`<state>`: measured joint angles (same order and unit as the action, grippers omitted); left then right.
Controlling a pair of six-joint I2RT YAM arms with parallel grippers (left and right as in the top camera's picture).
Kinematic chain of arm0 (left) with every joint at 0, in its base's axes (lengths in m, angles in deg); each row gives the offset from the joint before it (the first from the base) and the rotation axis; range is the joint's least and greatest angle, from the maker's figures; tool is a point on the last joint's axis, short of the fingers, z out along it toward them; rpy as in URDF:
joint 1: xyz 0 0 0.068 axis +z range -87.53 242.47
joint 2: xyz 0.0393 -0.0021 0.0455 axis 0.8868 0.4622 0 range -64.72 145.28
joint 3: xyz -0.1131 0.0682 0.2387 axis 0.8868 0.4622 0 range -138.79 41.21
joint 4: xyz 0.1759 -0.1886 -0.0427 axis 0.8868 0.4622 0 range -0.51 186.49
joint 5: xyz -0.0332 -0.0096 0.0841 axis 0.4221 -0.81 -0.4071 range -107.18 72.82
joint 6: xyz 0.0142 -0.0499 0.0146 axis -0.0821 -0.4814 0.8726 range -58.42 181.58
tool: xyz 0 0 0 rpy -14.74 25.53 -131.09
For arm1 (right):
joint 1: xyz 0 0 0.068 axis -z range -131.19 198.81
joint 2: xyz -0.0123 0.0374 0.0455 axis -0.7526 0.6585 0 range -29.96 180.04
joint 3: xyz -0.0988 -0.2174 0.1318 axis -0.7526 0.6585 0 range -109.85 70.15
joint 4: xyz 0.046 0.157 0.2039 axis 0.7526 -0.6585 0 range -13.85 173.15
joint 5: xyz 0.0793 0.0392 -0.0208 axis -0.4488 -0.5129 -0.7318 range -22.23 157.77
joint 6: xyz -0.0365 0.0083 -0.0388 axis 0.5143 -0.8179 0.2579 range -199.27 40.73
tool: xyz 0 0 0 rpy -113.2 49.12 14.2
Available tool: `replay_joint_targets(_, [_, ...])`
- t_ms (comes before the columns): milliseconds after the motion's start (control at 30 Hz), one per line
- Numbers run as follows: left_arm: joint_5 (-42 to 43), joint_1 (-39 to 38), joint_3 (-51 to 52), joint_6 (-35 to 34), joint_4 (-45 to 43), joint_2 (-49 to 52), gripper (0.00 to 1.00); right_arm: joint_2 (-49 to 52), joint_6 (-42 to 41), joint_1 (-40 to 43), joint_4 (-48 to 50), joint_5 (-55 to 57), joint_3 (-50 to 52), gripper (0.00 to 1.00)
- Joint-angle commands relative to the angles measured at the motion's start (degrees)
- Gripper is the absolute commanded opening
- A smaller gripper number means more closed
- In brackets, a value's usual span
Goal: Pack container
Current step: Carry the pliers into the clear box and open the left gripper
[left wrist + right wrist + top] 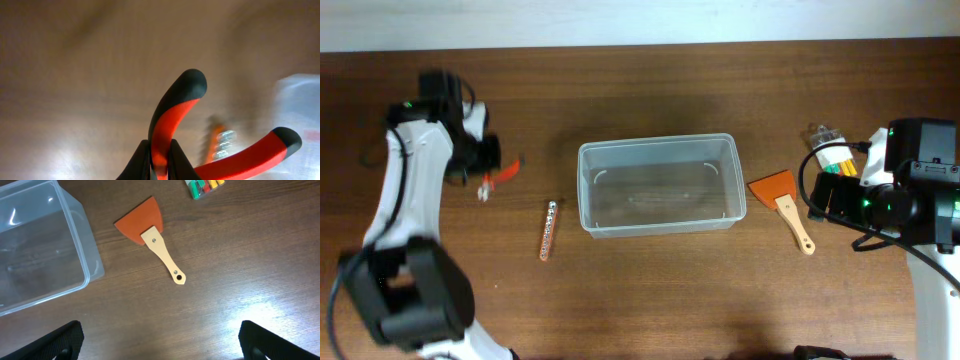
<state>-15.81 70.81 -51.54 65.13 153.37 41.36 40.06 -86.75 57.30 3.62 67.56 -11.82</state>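
We found the left gripper (pixel 160 164) pinching red-and-black-handled pliers (pixel 172 115) and the right gripper (pixel 160 335) spread wide near the clear rectangular plastic container (pixel 86 236).

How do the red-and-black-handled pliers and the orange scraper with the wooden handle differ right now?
The red-and-black-handled pliers are clamped by one handle in the left gripper; the orange wooden-handled scraper lies free on the table. The pliers have two curved handles, the scraper one straight one. Both are outside the clear plastic container.
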Motion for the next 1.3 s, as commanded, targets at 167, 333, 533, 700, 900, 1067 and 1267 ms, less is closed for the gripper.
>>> replay_joint_targets(167, [1.88, -20.57, -7.04, 8.59, 0.87, -10.14, 0.02, -0.22, -0.28, 0.22, 0.50, 0.94, -0.87, 0.99])
replay_joint_targets(333, [-2.08, -32.68, -6.88, 17.40, -0.22, -6.60, 0.02, -0.22, -0.28, 0.20, 0.66, 0.92, -0.87, 0.99])
replay_joint_targets(533, [-3.41, -37.68, -6.88, 17.33, -1.97, 2.84, 0.02, -0.24, -0.28, 0.20, 0.63, 0.92, -0.87, 0.99])
replay_joint_targets(700, [-1.09, -38.88, -6.88, 17.29, -1.73, 10.67, 0.02, -0.24, -0.28, 0.20, 0.61, 0.92, -0.87, 0.99])
replay_joint_targets(900, [-1.11, -38.88, -6.88, 17.29, -1.73, 18.64, 0.02, -0.24, -0.28, 0.20, 0.17, 0.92, -0.87, 0.99])
replay_joint_targets(1067, [-1.14, -38.88, -6.91, 16.70, -1.73, 20.06, 0.03, -0.24, -0.28, 0.20, 0.17, 0.90, -0.87, 0.99])
replay_joint_targets(1267, [-1.42, -38.88, -7.13, 16.68, -1.62, 20.02, 0.55, -0.24, -0.28, 0.20, 0.22, 0.90, -0.87, 0.99])
